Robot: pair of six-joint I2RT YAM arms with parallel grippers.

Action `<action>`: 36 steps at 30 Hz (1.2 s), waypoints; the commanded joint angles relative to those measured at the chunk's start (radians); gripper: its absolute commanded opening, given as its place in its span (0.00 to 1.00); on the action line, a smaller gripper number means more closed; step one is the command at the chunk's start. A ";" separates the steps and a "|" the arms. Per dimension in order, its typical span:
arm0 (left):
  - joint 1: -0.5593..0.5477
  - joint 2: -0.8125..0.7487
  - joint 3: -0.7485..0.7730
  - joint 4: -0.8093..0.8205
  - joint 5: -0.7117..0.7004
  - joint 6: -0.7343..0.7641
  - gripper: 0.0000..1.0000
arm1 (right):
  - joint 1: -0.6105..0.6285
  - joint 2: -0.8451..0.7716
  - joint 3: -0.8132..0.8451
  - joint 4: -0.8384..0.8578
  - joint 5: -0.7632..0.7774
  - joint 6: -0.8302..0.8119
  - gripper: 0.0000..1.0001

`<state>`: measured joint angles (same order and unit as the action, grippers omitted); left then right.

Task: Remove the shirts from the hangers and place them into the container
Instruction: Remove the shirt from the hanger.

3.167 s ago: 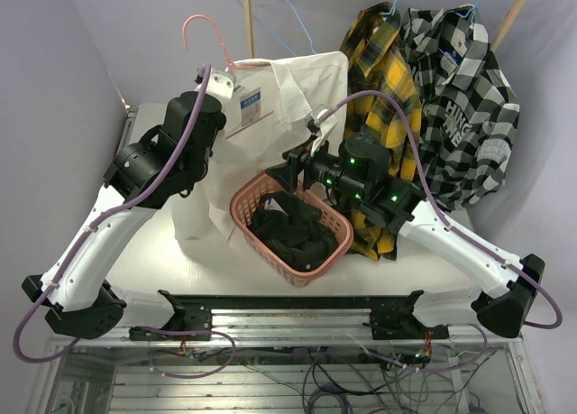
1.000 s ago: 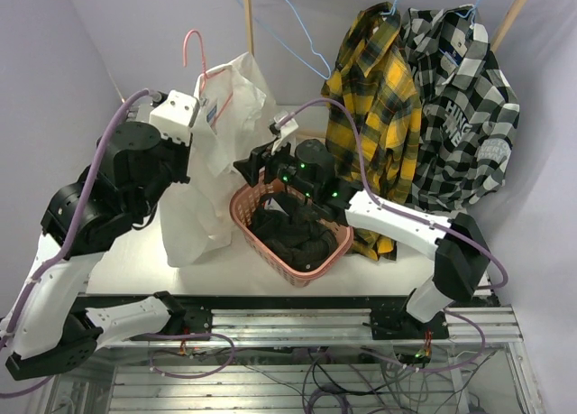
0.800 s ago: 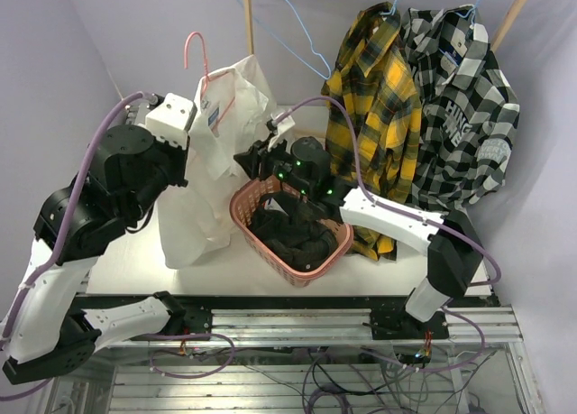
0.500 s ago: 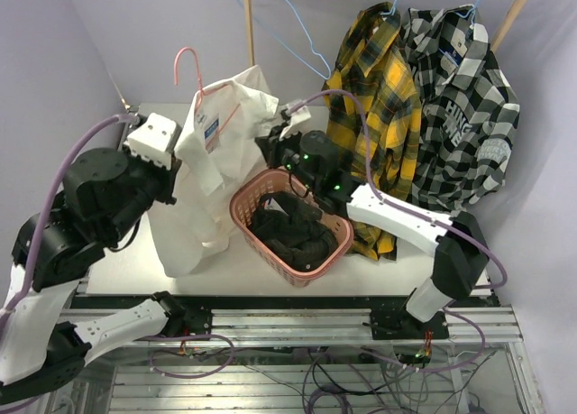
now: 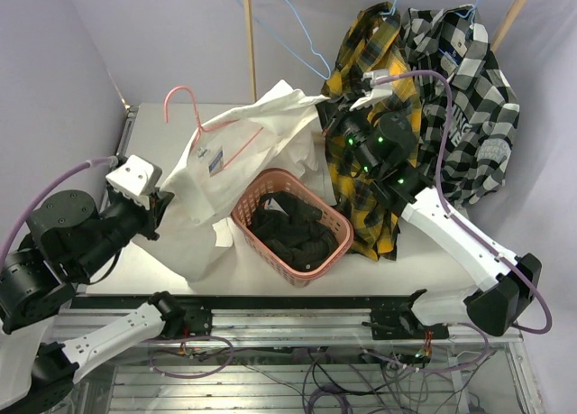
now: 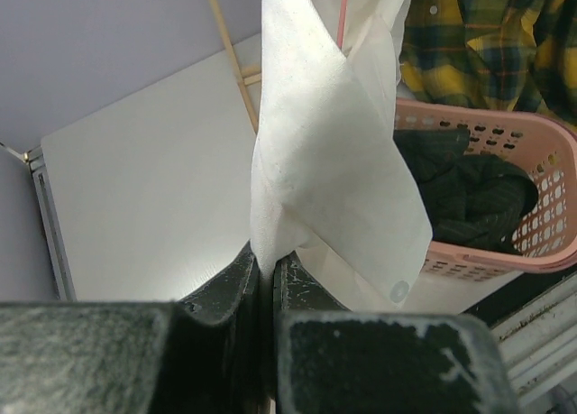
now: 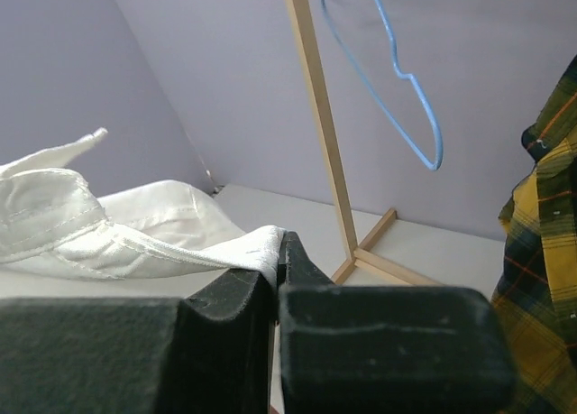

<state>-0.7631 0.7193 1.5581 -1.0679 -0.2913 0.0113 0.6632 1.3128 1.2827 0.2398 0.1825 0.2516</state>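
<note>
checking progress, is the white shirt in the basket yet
No, the white shirt is spread in the air beside the basket.

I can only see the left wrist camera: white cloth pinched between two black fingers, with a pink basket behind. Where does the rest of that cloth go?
Observer: It's a white shirt. The right gripper is shut on its far edge, so the shirt is held between both arms.
Operator: Is it off its hanger?
Observer: Not quite. A pink hanger is caught in it, and its hook sticks out, hooked on nothing.
Operator: Are there more shirts to do?
Observer: Yes. Beside the plaid shirt that you can see, a black-and-white checked shirt hangs at the far right.
</note>
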 commanded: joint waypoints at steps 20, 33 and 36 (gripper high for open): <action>-0.001 -0.179 -0.046 -0.073 0.292 0.070 0.07 | -0.030 0.145 0.267 0.029 -0.024 0.015 0.00; -0.002 -0.228 -0.067 0.047 0.171 0.039 0.07 | -0.052 0.356 0.514 -0.285 -0.357 -0.018 0.05; -0.002 -0.206 -0.063 0.051 0.005 0.017 0.07 | -0.051 0.307 0.476 -0.322 -0.370 -0.037 0.36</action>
<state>-0.7631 0.5007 1.4891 -1.0748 -0.0959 0.0628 0.6342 1.6680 1.7611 0.0044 -0.1429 0.2546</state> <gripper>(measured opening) 0.130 0.163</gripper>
